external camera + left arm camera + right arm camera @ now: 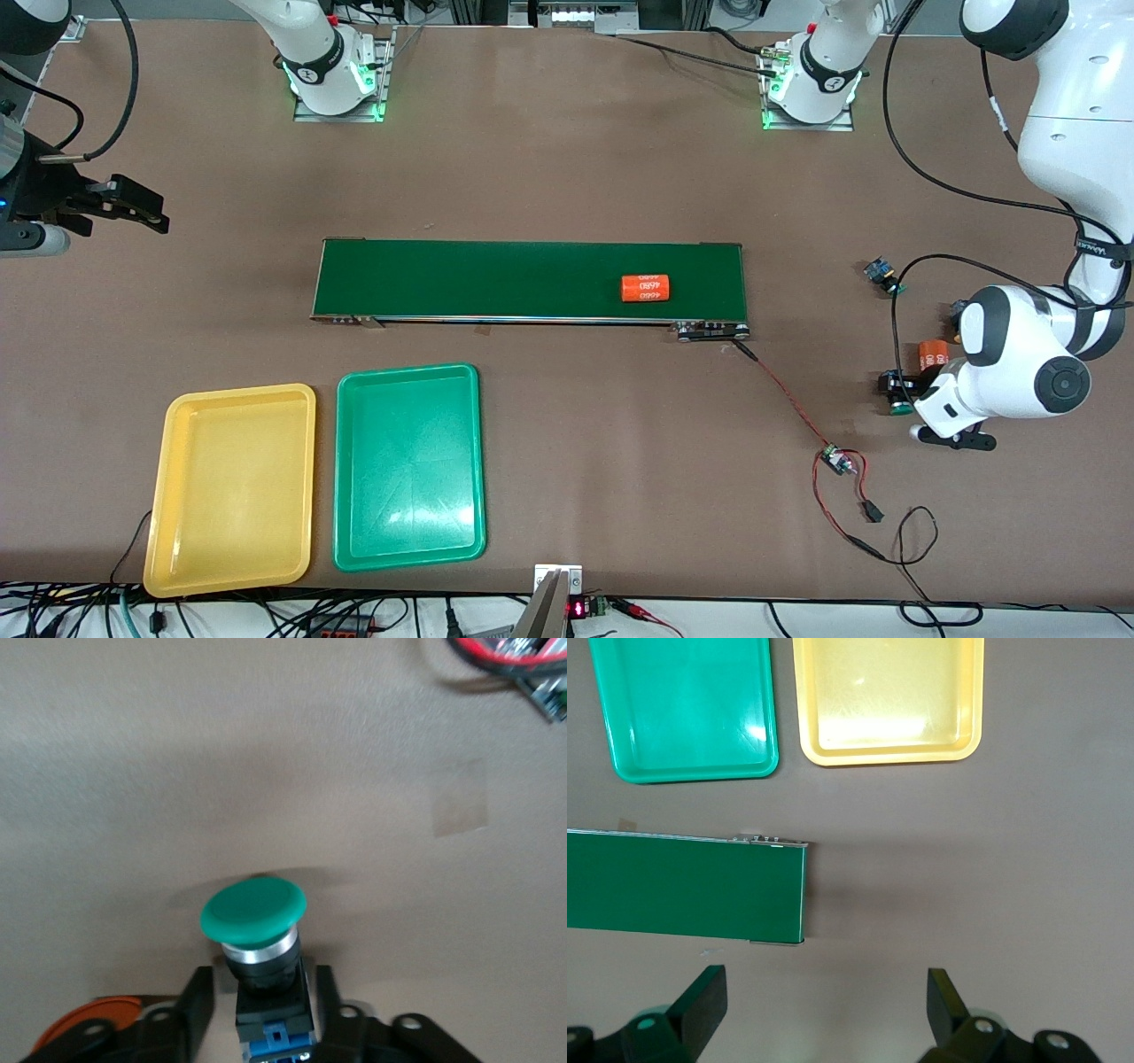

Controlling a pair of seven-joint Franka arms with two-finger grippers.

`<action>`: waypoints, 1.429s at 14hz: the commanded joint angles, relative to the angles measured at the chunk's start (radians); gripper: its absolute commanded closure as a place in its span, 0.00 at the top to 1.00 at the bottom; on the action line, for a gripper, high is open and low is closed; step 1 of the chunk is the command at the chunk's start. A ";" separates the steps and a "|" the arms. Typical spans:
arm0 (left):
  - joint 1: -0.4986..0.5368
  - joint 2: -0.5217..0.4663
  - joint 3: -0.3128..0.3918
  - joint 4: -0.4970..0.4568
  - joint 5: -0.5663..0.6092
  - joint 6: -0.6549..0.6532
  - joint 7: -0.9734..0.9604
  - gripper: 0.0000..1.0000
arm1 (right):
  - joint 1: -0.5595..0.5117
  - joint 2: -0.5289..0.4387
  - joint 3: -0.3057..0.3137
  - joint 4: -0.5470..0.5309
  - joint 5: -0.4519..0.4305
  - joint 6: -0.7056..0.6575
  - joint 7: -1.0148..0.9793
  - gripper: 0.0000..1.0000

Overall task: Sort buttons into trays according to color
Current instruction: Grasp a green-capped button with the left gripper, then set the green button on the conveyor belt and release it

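Left wrist view: green button [257, 939] about to be pinched low by left tool [263, 1010], so tipping could be caused; right tool [824, 1010] spread, waiting.

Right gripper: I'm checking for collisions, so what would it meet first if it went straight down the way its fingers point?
Probably bare table: the open right gripper points down at brown surface beside the conveyor belt's end, with nothing between. Depth is unclear.

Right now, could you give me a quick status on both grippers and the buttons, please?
Left gripper closing on the green button, low at the table. Right gripper open, waiting near the conveyor's end. Green tray and yellow tray hold nothing. Nothing obstructing.
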 commanded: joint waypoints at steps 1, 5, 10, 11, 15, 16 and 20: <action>0.009 -0.022 -0.020 -0.015 0.017 -0.005 -0.036 0.26 | -0.002 -0.001 0.002 0.004 -0.008 0.004 0.010 1.00; 0.009 -0.135 -0.113 -0.012 0.015 -0.219 -0.094 0.26 | -0.002 0.002 0.002 0.004 -0.008 0.004 0.010 1.00; 0.014 -0.177 -0.350 -0.050 0.012 -0.482 -0.238 0.27 | -0.002 0.005 0.002 0.004 -0.008 0.007 0.010 1.00; 0.014 -0.177 -0.403 -0.067 0.012 -0.479 -0.318 0.27 | -0.002 0.008 0.002 0.004 -0.008 0.007 0.012 1.00; -0.011 -0.177 -0.547 -0.185 0.017 -0.344 -0.519 0.27 | -0.004 0.009 0.002 0.004 -0.006 0.007 0.010 1.00; -0.020 -0.177 -0.552 -0.245 0.020 -0.260 -0.565 0.27 | -0.004 0.009 0.002 0.004 -0.006 0.007 0.012 1.00; -0.078 -0.169 -0.549 -0.359 0.029 -0.072 -0.703 0.30 | -0.004 0.009 0.000 0.005 -0.006 0.007 0.010 1.00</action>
